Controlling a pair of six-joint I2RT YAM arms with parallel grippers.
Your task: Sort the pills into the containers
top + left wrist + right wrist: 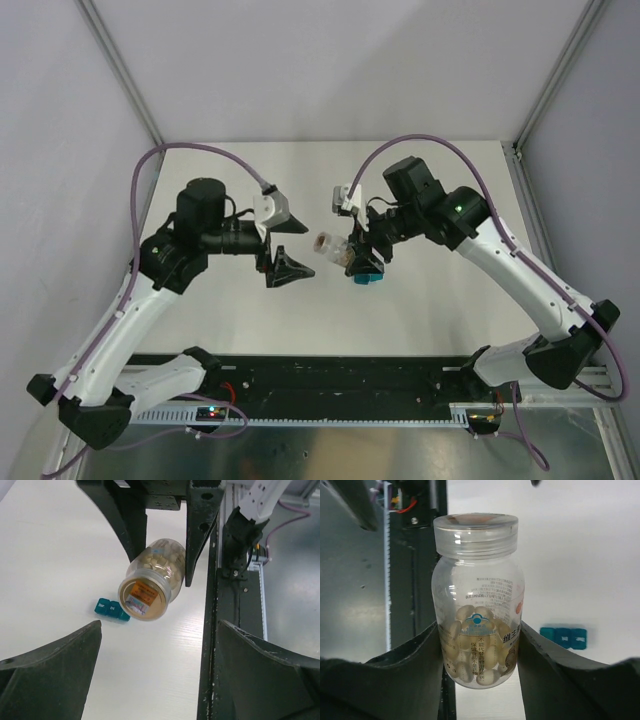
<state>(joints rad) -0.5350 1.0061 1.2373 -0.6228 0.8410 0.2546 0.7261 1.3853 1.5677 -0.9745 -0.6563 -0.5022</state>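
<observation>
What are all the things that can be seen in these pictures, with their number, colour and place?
bottle: one, clear with a clear cap, held in the right end effector
pills: many, pale yellow, inside the bottle
pill box: one strip of three joined compartments, teal, on the table near the bottle
table: one, white, under everything
rail: one, black, along the table's near edge
left end effector: one, black, open and empty, facing the bottle
right end effector: one, black, shut on the bottle
</observation>
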